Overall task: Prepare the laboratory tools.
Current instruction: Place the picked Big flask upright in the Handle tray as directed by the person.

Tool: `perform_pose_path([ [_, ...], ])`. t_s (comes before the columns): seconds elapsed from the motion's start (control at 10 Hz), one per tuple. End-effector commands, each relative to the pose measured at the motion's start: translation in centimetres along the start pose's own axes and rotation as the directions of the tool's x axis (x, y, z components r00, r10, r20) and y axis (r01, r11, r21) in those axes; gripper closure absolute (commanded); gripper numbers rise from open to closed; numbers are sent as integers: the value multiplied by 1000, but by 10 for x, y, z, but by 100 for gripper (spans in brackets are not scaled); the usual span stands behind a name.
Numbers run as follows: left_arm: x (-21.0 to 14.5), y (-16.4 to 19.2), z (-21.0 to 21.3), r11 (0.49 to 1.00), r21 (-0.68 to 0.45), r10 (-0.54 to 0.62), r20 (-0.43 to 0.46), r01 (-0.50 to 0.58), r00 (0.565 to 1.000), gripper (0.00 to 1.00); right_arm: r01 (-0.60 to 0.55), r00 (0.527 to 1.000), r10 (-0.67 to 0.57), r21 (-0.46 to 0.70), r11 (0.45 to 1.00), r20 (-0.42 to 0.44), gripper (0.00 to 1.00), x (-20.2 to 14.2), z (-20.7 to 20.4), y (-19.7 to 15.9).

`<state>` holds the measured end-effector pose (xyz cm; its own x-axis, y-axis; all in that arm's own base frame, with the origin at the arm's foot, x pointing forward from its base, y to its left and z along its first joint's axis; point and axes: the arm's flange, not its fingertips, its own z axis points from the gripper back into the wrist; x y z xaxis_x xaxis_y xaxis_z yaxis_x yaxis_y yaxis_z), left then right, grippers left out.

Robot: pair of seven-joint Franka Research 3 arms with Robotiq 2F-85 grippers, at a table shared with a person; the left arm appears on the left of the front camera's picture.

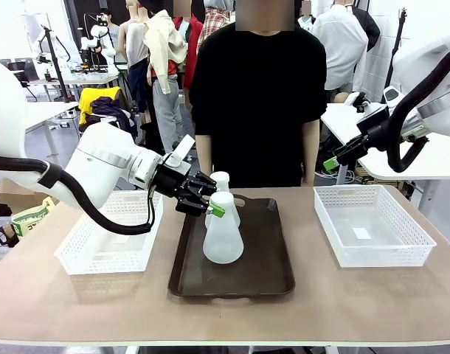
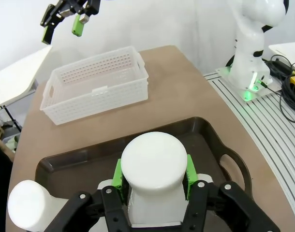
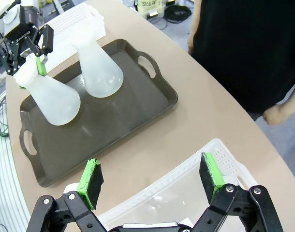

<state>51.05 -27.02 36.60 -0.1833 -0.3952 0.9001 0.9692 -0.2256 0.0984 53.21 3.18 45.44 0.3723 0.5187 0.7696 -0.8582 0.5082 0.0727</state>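
From the front camera I have the left gripper (image 1: 214, 204) pinched on the neck of the near flask (image 1: 223, 234), which stands upright on the dark brown tray (image 1: 273, 276) in the middle of the table (image 1: 63, 302). Through the left wrist camera I look at a slant down on that flask's round white mouth (image 2: 154, 162), with the green pads (image 2: 118, 175) pressed against the neck on both sides (a firm two-sided clamp, as far as I can see). The second flask (image 1: 222, 186) stands on the same tray just behind the first, toward the person (image 1: 258, 88) at the far edge; in the left wrist view its mouth (image 2: 29, 205) sits at the lower left, and in the right wrist view the two bodies stand side by side, near each other, though I cannot tell whether they touch. The right gripper (image 1: 336, 159) hangs in the air above the right side of the table, its jaws spread wide with nothing between them; its own camera shows the fingers (image 3: 91, 178) apart over the right white mesh basket (image 1: 372, 236). A left white mesh basket (image 1: 107, 240) lies just beside the tray's left edge, under the left arm.
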Motion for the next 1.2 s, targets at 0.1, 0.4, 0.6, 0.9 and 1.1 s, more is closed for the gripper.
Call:
perform_pose_path([
  [0.1,4,7,3,999,-41,11,12,-11,1000,8,7,1000,-7,0,1000,-18,0,0,1,1],
  [0.4,2,5,1,997,-60,45,-32,-47,998,0,7,1000,-7,0,1000,-18,0,0,1,1],
  [0.6,-1,3,4,996,-49,68,-48,-71,997,0,7,1000,-7,0,1000,-18,0,0,1,1],
  [0.9,-6,1,9,996,-31,79,-44,-81,996,0,7,1000,-7,0,1000,-18,0,0,1,1],
  [1.1,-7,2,11,994,-31,102,-39,-103,994,0,7,1000,-7,0,1000,-18,0,0,1,1],
])
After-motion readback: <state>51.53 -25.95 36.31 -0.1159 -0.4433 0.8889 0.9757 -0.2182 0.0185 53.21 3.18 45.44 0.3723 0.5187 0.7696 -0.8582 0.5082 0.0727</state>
